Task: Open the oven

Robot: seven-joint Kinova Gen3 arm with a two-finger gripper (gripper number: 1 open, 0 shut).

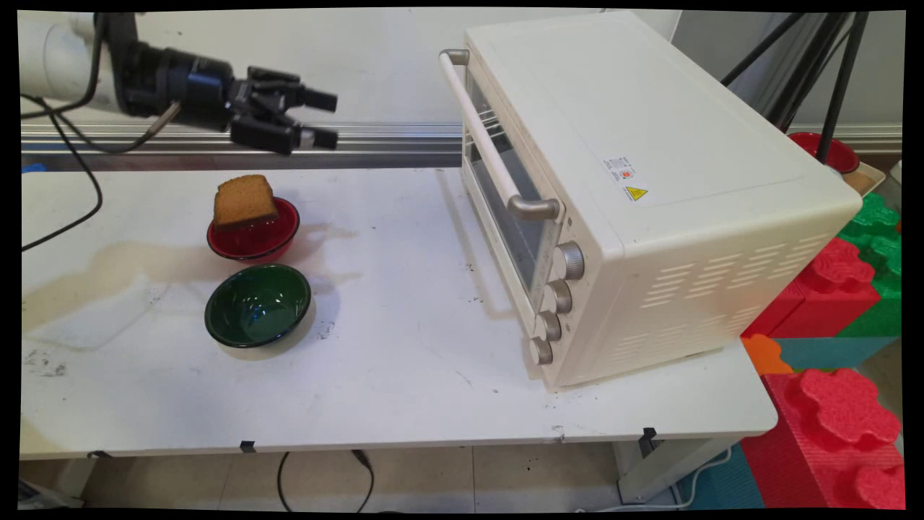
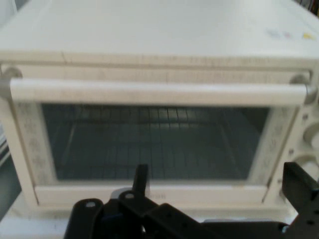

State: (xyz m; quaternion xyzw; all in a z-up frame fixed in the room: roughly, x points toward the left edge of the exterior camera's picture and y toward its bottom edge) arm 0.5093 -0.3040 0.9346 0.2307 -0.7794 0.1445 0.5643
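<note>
Claw (image 1: 321,118) is up in the air over the table's (image 1: 404,375) far left part, pointing sideways at the toaster oven (image 1: 650,188). Its fingers (image 1: 320,98) are spread apart with nothing between them, so I read it as wide and empty. On my hand view, claw (image 2: 219,189) faces the oven (image 2: 159,99) door square on: glass window (image 2: 154,142) with a wire rack behind it, door closed, long handle (image 2: 159,92) across the top. Below the claw sits a red bowl (image 1: 254,232) with a brown slice of bread (image 1: 244,201) leaning on its rim. Green bowl (image 1: 258,305) sits just in front of the red one, nearly touching. Oven stands well to the right, four knobs (image 1: 556,300) down its front edge. Red and green foam blocks (image 1: 844,404) are piled past the table's right end.
</note>
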